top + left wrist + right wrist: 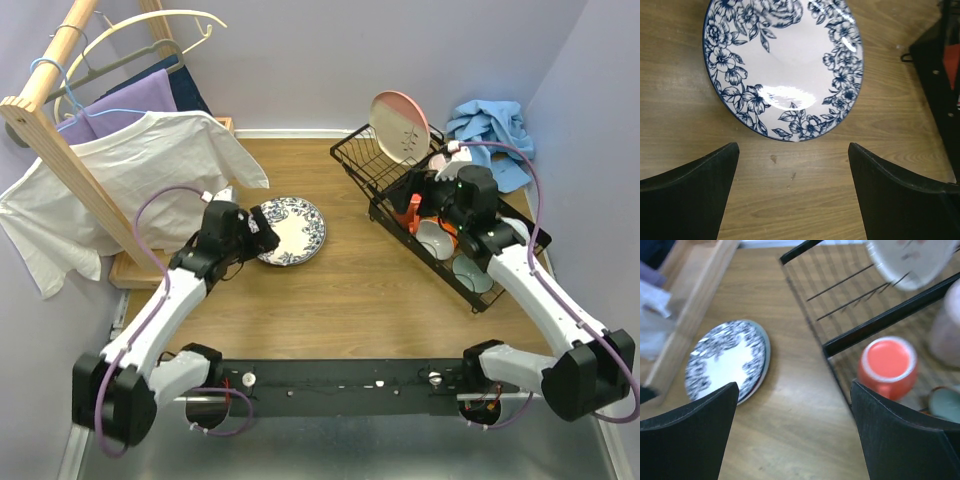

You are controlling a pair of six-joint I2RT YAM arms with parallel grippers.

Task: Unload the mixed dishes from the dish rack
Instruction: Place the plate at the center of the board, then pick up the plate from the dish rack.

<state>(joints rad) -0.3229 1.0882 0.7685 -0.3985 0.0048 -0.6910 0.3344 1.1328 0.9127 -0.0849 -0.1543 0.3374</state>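
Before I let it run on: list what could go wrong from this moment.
The left claw sits open just short of the blue floral plate; a careless move could shove it. The right claw, open near the orange mug, might clip the dish rack or neighbouring bowls. Jolting could topple the upright pink-and-cream plate.

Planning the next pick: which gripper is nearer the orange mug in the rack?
Right. The right gripper hovers at the dish rack's edge, the orange mug just ahead of its open fingers. The left gripper is far across the table, beside the blue floral plate.
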